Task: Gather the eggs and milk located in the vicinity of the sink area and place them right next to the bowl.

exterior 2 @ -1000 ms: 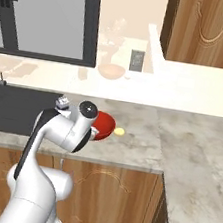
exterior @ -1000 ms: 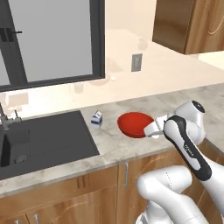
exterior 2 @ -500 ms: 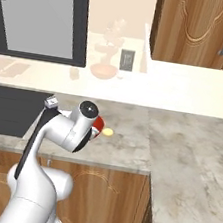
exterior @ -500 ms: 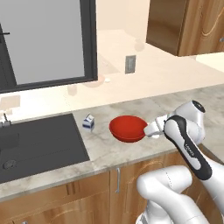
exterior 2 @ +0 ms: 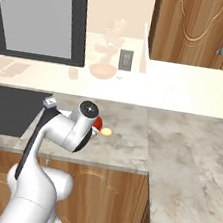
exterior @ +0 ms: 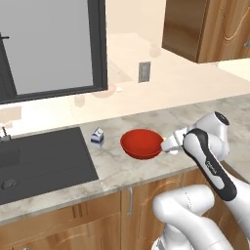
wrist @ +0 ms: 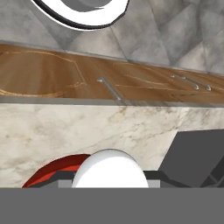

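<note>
My gripper [exterior: 170, 144] hangs at the right rim of the red bowl [exterior: 141, 143], shut on a white egg [wrist: 109, 168]. In the hand view that egg bulges between the dark fingers [wrist: 162, 176], with the bowl's red edge [wrist: 48, 170] just behind it. A second, pale-yellowish egg [exterior 2: 106, 131] lies on the marble counter, right beside the bowl [exterior 2: 98, 123]. The small white and blue milk carton [exterior: 97, 137] stands upright between the bowl and the dark sink basin [exterior: 39, 161]. It also peeks out behind my arm as the carton [exterior 2: 49, 102] in the right base view.
The marble counter [exterior: 112, 168] runs on to the right and turns a corner [exterior 2: 191, 166]. Wooden wall cupboards [exterior 2: 201, 31] hang above it. A thin faucet [exterior: 5, 134] stands at the sink's back left. Wooden cabinet doors [wrist: 65, 78] sit below the counter edge.
The whole scene has slid left in both base views, so the base has moved. The arm keeps its pose, with the egg held beside the bowl.
</note>
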You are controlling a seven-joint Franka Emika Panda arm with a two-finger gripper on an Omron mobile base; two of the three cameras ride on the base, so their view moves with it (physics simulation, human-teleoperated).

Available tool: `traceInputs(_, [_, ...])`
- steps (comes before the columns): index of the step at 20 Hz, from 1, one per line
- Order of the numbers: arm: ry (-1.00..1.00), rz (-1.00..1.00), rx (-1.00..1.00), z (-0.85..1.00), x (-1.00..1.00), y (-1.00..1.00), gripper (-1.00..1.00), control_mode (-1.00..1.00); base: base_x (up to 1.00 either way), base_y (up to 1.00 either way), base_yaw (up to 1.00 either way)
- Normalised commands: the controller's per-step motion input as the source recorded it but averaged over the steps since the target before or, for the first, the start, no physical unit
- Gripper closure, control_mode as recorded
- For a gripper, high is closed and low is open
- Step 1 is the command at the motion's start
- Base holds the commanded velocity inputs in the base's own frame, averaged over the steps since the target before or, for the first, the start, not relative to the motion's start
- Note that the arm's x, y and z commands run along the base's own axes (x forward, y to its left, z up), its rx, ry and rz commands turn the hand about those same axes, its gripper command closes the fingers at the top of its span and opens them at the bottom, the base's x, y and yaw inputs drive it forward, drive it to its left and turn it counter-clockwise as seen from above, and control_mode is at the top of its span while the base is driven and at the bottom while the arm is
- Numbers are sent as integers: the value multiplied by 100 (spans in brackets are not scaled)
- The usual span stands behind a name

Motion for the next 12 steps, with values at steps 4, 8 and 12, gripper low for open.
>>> traceInputs(4, [2,0,0,0,1,-12,100,-100,0,0,0])
traceInputs(8, [11,0,0,0,18,-15,100,-100,0,0,0])
traceInputs(12, [13,4,0,-2,28,-28,100,-100,0,0,0])
